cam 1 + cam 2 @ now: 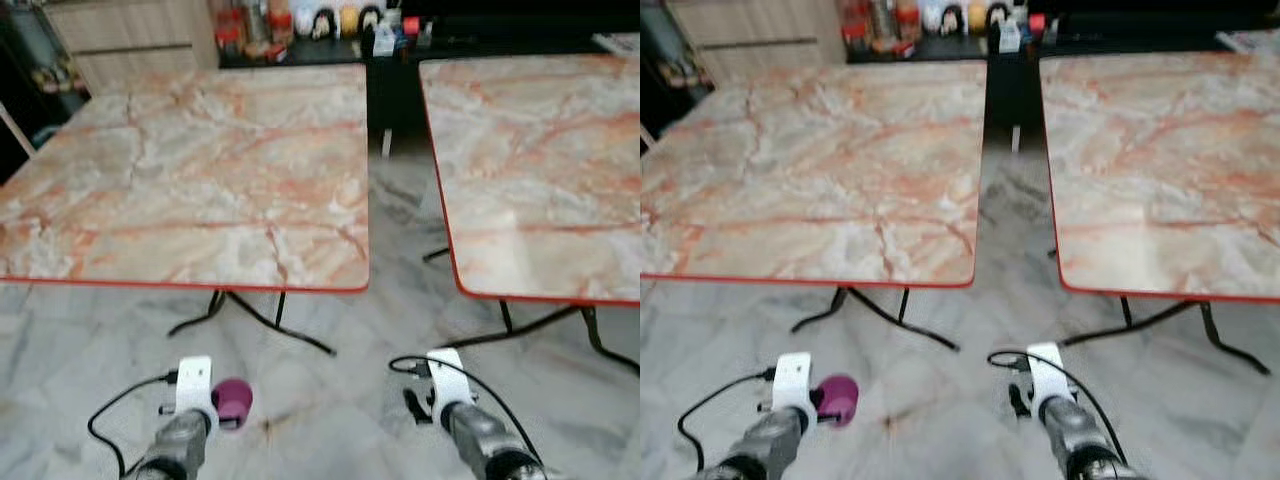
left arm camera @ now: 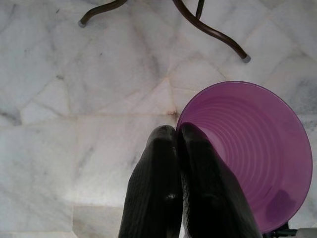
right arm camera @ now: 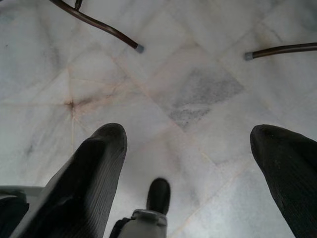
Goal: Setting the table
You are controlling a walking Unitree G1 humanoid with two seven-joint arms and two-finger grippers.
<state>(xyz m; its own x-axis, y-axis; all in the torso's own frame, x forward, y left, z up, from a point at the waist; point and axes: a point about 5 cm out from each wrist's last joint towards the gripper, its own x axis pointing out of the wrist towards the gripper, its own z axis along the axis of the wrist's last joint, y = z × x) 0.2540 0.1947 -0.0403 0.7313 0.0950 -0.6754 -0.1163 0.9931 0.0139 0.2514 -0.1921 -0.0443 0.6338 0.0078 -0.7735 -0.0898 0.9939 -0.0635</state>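
Down low on the left, left pincer (image 1: 222,412) clamped on the rim of a purple cup (image 2: 250,153), carried over the floor (image 3: 198,94) short of the left counter (image 1: 200,180), ready for setting; right pincer (image 3: 188,163) spread wide, empty; counter legs cut off, far shelf blurred

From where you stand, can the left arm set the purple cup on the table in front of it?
Probably not yet. The left gripper, shut on the purple cup, hangs low over the floor, short of the left table. Its red edge lies ahead and higher. Nothing blocks the way; stepping closer and lifting should do it.
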